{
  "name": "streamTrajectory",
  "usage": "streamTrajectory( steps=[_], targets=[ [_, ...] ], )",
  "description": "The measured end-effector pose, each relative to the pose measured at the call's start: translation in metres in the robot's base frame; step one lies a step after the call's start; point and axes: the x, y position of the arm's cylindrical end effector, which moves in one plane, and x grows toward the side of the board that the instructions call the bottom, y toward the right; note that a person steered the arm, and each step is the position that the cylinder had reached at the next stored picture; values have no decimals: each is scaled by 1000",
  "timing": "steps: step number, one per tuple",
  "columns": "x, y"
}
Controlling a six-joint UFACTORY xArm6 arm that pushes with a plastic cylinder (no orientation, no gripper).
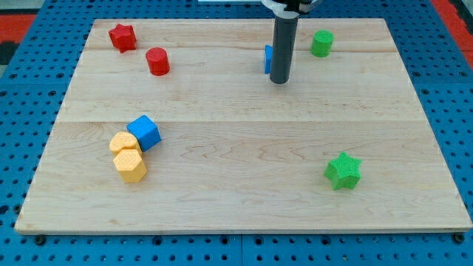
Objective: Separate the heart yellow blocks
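Observation:
Two yellow blocks sit touching at the view's lower left: a yellow heart block and, just below it, a yellow hexagon block. A blue cube touches the heart's upper right side. My tip rests on the board at the view's upper middle, far to the right of the yellow blocks. A blue block is partly hidden right behind the rod on its left side.
A red star and a red cylinder lie at the upper left. A green cylinder is at the upper right. A green star is at the lower right. The wooden board lies on blue pegboard.

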Motion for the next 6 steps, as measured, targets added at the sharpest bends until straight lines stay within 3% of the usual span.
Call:
streamTrajectory(
  steps=[1,3,6],
  targets=[
    [15,-2],
    [146,-74],
    [166,-105]
  ],
)
